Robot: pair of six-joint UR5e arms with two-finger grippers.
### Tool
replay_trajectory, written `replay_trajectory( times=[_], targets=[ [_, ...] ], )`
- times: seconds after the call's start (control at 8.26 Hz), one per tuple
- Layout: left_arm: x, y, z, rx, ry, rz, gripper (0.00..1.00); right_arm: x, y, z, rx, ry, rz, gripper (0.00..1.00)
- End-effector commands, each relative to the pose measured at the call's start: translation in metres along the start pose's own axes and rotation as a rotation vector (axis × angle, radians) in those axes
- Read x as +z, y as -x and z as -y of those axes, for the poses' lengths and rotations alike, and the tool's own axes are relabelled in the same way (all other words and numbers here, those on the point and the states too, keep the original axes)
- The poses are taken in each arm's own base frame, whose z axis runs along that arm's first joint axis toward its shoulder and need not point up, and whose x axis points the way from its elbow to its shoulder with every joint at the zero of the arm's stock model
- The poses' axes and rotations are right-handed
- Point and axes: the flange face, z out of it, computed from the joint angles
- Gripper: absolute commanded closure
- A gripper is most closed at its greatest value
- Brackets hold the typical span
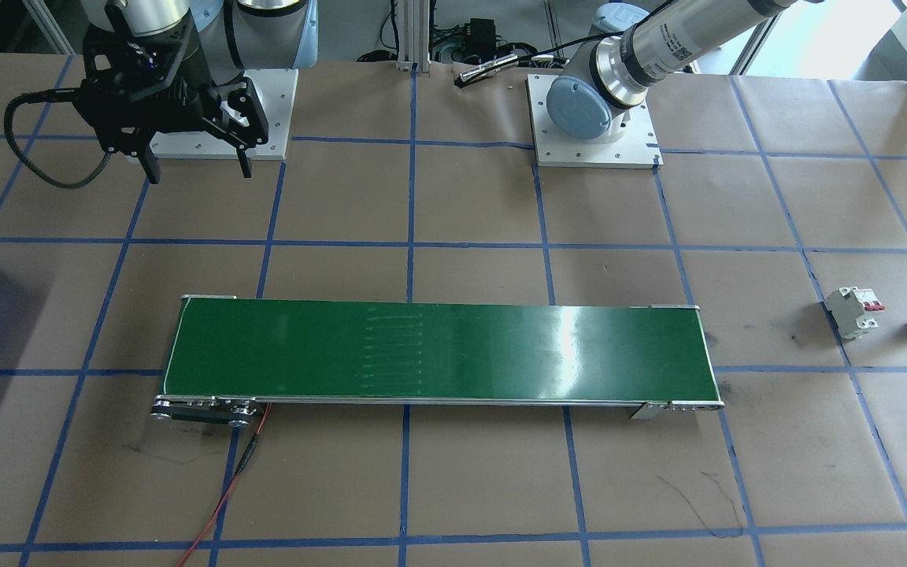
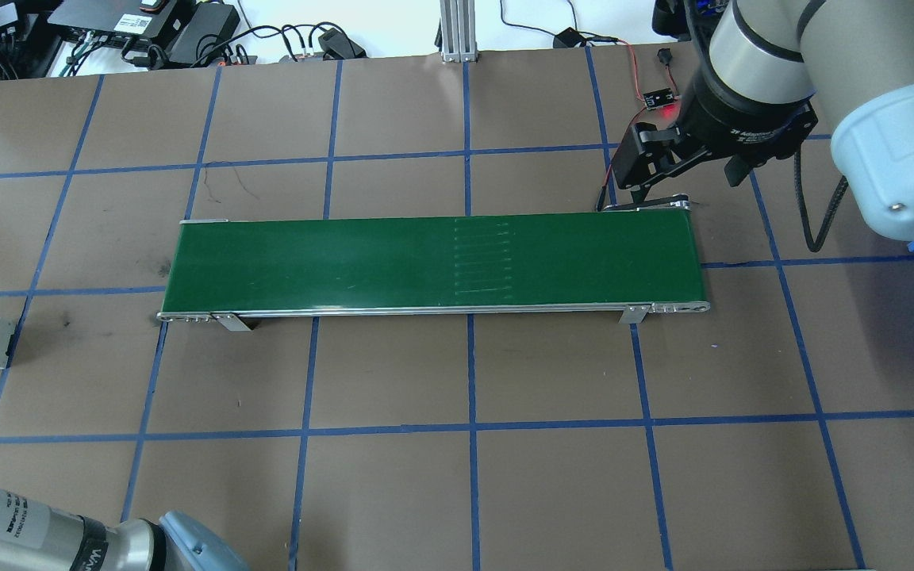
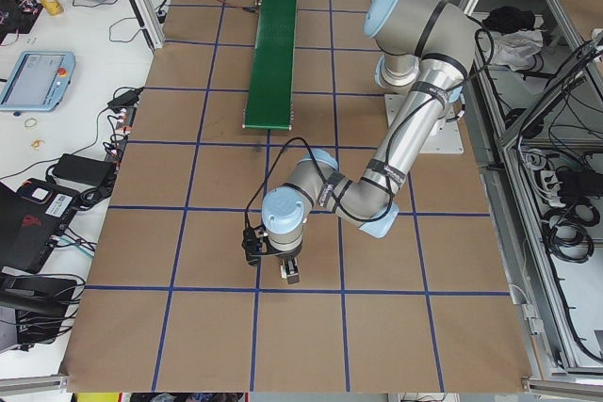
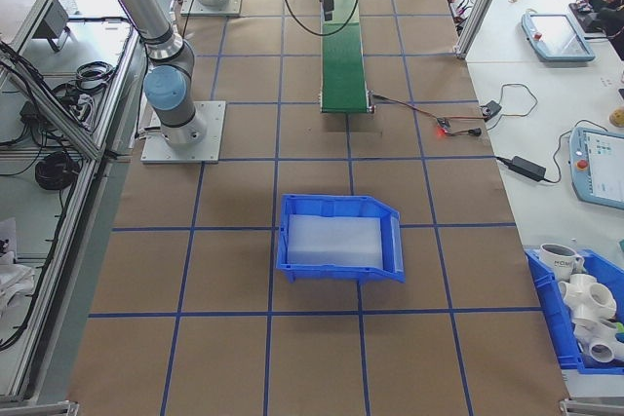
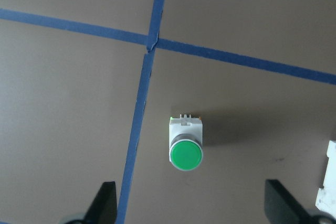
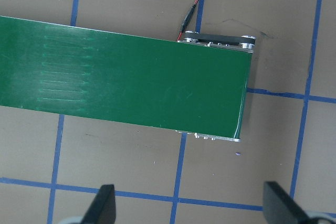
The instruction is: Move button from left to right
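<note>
The left gripper (image 5: 191,211) was held pointing straight down over the brown table (image 5: 68,129), its two fingers (image 5: 106,203) spread wide and nothing gripped between them. In the exterior left view the left arm (image 3: 396,152) was seen bent low at the table's near end, with the wrist turned downward.

Just ahead of the spread fingertips, roughly centred in the gap between them, the button (image 5: 185,145) was seen resting on the paper. A round green cap and a white square body were shown; beside it ran a strip of blue tape (image 5: 139,129). At the left gripper's right-hand side, a white circuit breaker (image 1: 855,311) was partly seen.

Farther off, the right gripper (image 2: 683,170) was held released above the far end of the green conveyor belt (image 2: 433,262).
</note>
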Motion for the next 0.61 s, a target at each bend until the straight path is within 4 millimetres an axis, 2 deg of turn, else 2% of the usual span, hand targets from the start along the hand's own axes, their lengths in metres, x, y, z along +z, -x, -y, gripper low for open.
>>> replay_trajectory(
  times=[0.0, 0.12, 0.48],
  targets=[
    [0.031, 0.016, -0.002, 0.046, -0.001, -0.011, 0.00, 0.000, 0.000, 0.000, 0.000, 0.000, -0.002, 0.00],
    [0.031, 0.015, -0.003, 0.046, -0.001, -0.013, 0.00, 0.001, 0.000, 0.000, 0.000, 0.001, 0.000, 0.00],
    [0.057, 0.009, -0.007, 0.047, 0.038, -0.058, 0.00, 0.000, 0.000, 0.000, -0.002, 0.000, -0.003, 0.00]
  ],
)
